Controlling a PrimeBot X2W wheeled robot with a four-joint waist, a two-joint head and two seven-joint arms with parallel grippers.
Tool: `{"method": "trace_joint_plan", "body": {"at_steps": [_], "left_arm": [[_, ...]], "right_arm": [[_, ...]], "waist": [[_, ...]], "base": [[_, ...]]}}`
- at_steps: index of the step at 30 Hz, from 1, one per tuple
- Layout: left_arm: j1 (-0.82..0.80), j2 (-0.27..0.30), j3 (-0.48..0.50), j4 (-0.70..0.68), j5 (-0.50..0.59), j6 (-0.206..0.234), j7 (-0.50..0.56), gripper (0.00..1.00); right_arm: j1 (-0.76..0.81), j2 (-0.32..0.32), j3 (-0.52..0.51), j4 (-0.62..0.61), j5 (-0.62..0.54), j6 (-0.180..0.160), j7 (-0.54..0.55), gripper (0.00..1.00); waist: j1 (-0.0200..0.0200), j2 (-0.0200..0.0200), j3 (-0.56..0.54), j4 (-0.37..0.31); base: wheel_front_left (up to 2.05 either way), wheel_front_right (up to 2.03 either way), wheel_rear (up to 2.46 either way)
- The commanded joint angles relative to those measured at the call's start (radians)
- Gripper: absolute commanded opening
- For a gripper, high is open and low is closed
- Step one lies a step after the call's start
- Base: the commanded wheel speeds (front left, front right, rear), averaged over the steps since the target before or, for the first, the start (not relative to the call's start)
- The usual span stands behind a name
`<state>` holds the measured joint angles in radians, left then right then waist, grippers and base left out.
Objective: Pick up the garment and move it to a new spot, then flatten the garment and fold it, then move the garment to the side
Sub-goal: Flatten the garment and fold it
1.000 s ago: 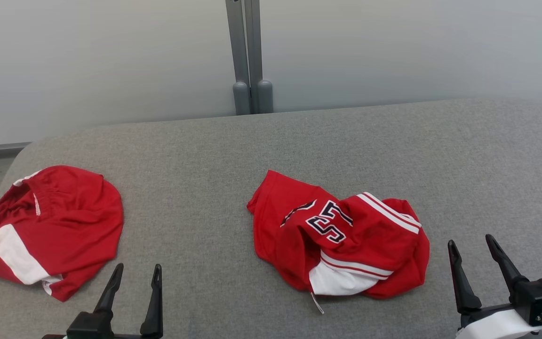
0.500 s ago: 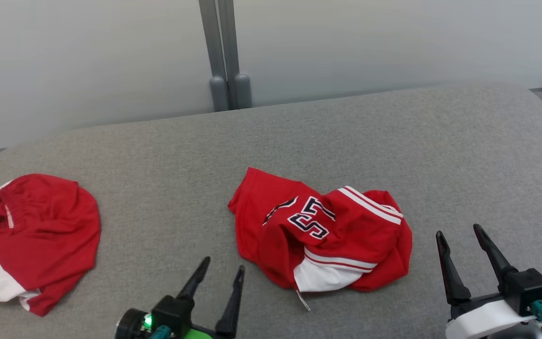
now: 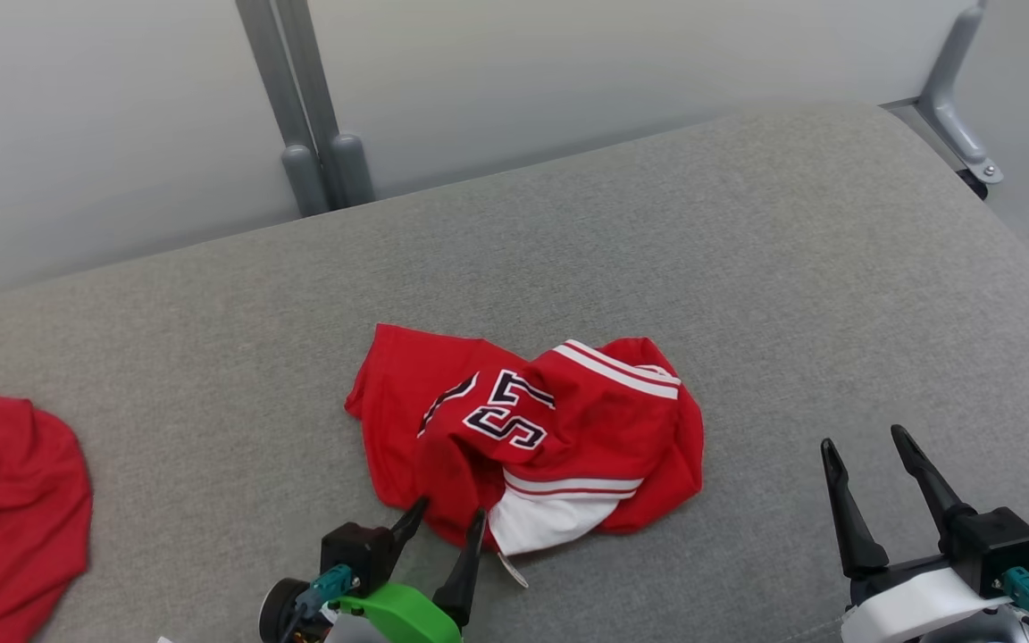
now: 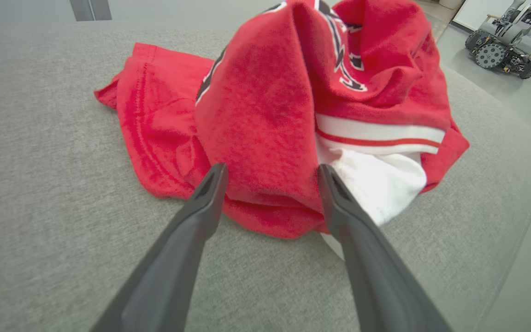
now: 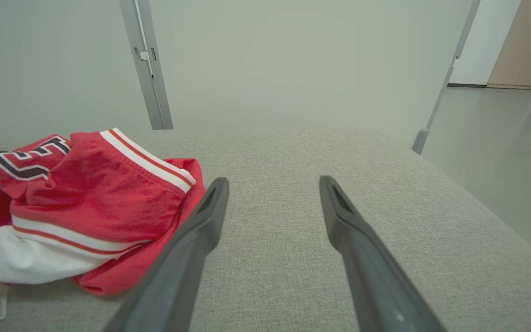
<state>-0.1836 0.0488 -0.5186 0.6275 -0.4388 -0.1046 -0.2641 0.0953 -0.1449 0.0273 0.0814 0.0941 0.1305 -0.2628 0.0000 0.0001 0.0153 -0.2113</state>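
Grey woven-fabric padded bench top (image 3: pixel 747 268), crumpled red jersey with white stripes and dark numerals (image 3: pixel 568 420) lower centre of head view, second red cloth heap (image 3: pixel 5 500) lower left edge.

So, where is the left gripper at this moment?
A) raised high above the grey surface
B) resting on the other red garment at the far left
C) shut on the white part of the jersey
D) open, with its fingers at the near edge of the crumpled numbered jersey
D: the left gripper has its two fingers spread to either side of a near red fold of the jersey, with nothing pinched.
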Motion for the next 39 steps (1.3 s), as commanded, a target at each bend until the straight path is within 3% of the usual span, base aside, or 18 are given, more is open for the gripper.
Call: {"method": "trace_joint_plan", "body": {"at_steps": [1,4,5,6,7,8,13,17,21,28,31,33,34,35,36,39], "left_arm": [[-0.025,0.003,-0.010,0.008,-0.007,0.000,-0.001,1.00],[-0.038,0.004,-0.021,0.033,-0.025,0.007,0.000,1.00],[-0.043,0.004,-0.027,0.050,-0.033,0.006,0.000,0.90],[-0.047,0.004,-0.032,0.061,-0.040,0.005,-0.001,0.50],[-0.055,0.004,-0.036,0.081,-0.046,0.005,0.000,0.31],[-0.063,0.004,-0.040,0.097,-0.046,0.008,0.000,0.00],[-0.100,0.006,-0.003,0.077,-0.065,0.009,-0.001,0.00],[-0.081,0.062,0.007,-0.005,-0.048,0.015,0.010,0.00],[-0.039,0.168,-0.015,-0.173,0.004,0.061,0.112,0.00],[0.046,0.411,-0.031,-0.561,0.116,0.153,0.405,0.00],[0.069,0.475,-0.028,-0.665,0.140,0.179,0.494,0.00],[0.087,0.479,-0.021,-0.700,0.135,0.200,0.522,0.00],[0.097,0.477,-0.018,-0.697,0.135,0.212,0.527,0.36],[0.122,0.468,-0.019,-0.678,0.120,0.223,0.538,0.94],[0.145,0.466,-0.027,-0.657,0.108,0.226,0.556,1.00],[0.191,0.457,-0.021,-0.624,0.073,0.248,0.587,1.00]], "right_arm": [[-0.009,-0.002,-0.001,0.000,0.004,0.000,-0.003,1.00],[-0.008,-0.001,-0.001,0.003,0.005,0.000,-0.003,1.00],[-0.008,0.001,-0.001,0.003,0.004,0.000,-0.003,1.00],[-0.008,0.002,-0.002,0.003,0.004,0.000,-0.003,1.00],[-0.007,0.003,-0.004,0.003,0.005,0.000,-0.003,1.00],[-0.006,0.005,-0.006,0.002,0.005,0.000,-0.003,1.00],[0.020,0.015,-0.026,-0.005,0.008,0.000,-0.003,1.00],[0.030,0.023,-0.032,-0.006,0.011,0.000,-0.003,1.00],[0.039,0.033,-0.035,-0.010,0.014,0.000,-0.003,1.00],[0.021,0.045,-0.031,-0.010,0.015,0.000,-0.003,1.00],[0.010,0.047,-0.027,-0.006,0.014,0.000,-0.003,1.00],[0.003,0.047,-0.021,-0.001,0.014,0.000,-0.003,1.00],[0.002,0.047,-0.018,0.001,0.014,0.000,-0.003,1.00],[0.001,0.048,-0.011,0.003,0.015,0.000,-0.003,1.00],[0.000,0.048,-0.006,0.007,0.015,0.000,-0.003,1.00],[0.000,0.047,-0.004,0.010,0.019,0.000,-0.003,1.00]], "waist": [[0.0000,-0.0001,0.007,-0.032],[0.0000,-0.0001,0.005,-0.041],[0.0000,-0.0001,0.004,-0.043],[0.0000,-0.0001,0.004,-0.044],[0.0000,-0.0001,0.004,-0.043],[0.0000,-0.0001,0.003,-0.042],[0.0000,-0.0001,-0.001,-0.004],[0.0000,-0.0001,-0.009,0.035],[0.0000,-0.0001,-0.011,0.078],[0.0000,-0.0001,0.003,0.131],[0.0000,-0.0001,0.009,0.134],[0.0000,-0.0001,0.012,0.130],[0.0000,-0.0001,0.014,0.127],[0.0000,-0.0001,0.016,0.121],[0.0000,-0.0001,0.015,0.113],[0.0000,-0.0001,0.019,0.088]], "base": [[0.00,0.00,0.00],[0.00,0.00,0.00],[0.00,0.00,0.00],[0.00,0.00,0.00],[0.00,0.00,0.00],[0.00,0.00,0.00],[0.00,0.00,0.00],[0.00,0.00,0.00],[0.00,0.00,0.00],[0.00,0.00,0.00],[0.00,0.00,0.00],[0.00,0.00,0.00],[0.00,0.00,0.00],[0.00,0.00,0.00],[0.00,0.00,0.00],[0.00,0.00,0.00]]}}
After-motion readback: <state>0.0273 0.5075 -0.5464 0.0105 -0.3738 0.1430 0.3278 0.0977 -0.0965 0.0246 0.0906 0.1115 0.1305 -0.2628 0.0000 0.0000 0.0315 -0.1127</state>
